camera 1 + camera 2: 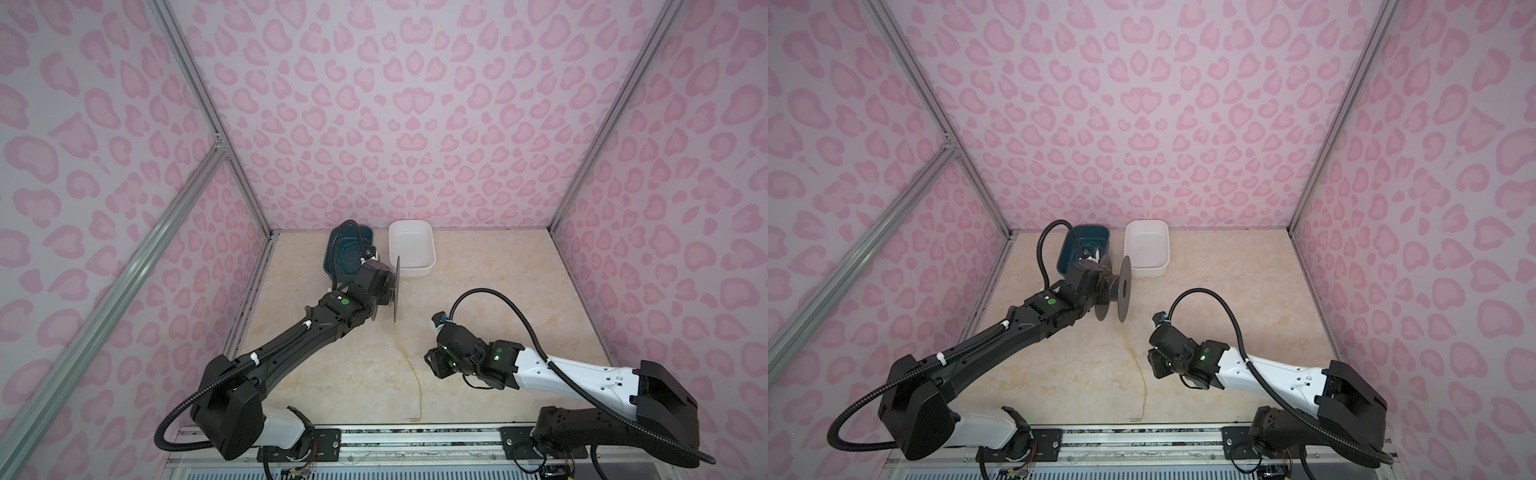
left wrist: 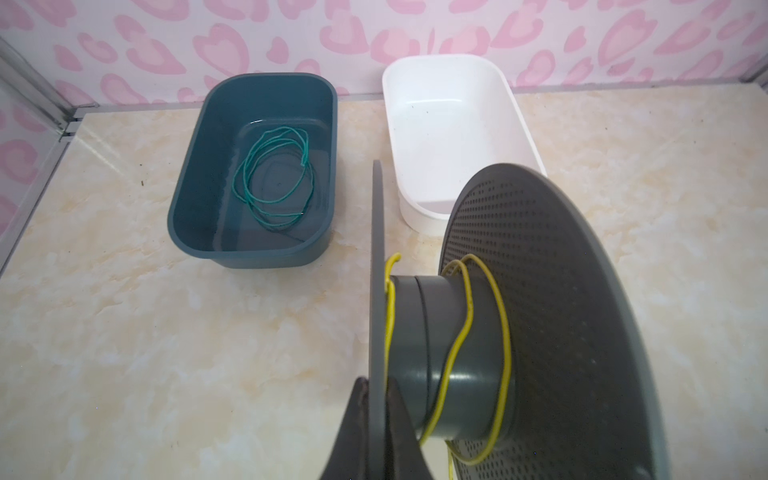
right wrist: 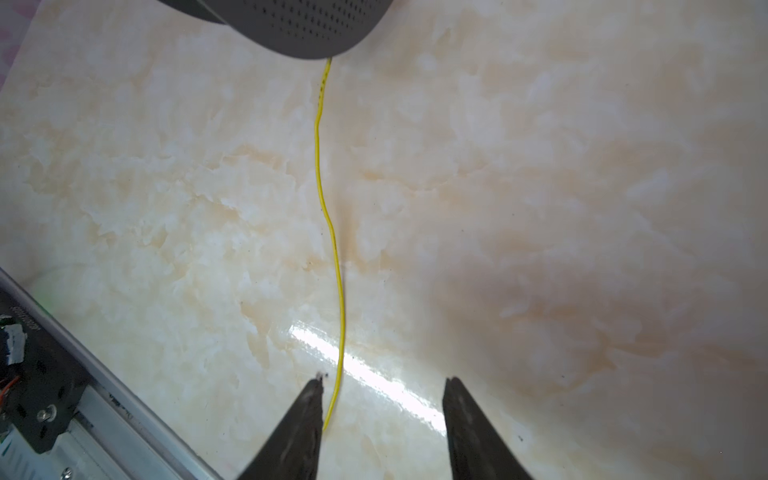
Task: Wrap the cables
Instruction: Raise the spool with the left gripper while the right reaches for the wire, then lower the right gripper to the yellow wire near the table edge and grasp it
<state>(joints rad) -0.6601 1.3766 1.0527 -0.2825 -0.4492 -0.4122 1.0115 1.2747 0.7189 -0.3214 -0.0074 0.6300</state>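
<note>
Slack is the worry from where I stand. The left claw (image 2: 376, 390) is clenched on the thin flange of the grey spool (image 2: 449, 345), holding it on edge just left of centre in both top views, in front of the teal bin (image 2: 187, 208) and the white bin (image 2: 515, 116). Whether its rim touches the table (image 3: 540, 208) I cannot tell.

Only a couple of turns of the yellow wire (image 2: 457, 345) sit on the hub, and they look loose and wavy, standing off it in places. The rest drops from the spool and runs down the middle of a top view (image 1: 409, 365), ending near the metal rail (image 1: 415, 432) at the bottom edge.

The right claw (image 3: 385, 380) hangs released over that tail, jaws well apart. The wire lies just beside one finger (image 3: 307, 415), and nothing grips it.

With nothing pulling the tail taut, I think those turns could spring wider or slip off the hub. Turning the spool now would likely just drag wire across the table. A fresh pinch looks tricky too: the wire is thin and flat on a glossy top, so the fingers may close beside it or scrape the surface. A hard tug could twist the spool in its narrow flange grip.
</note>
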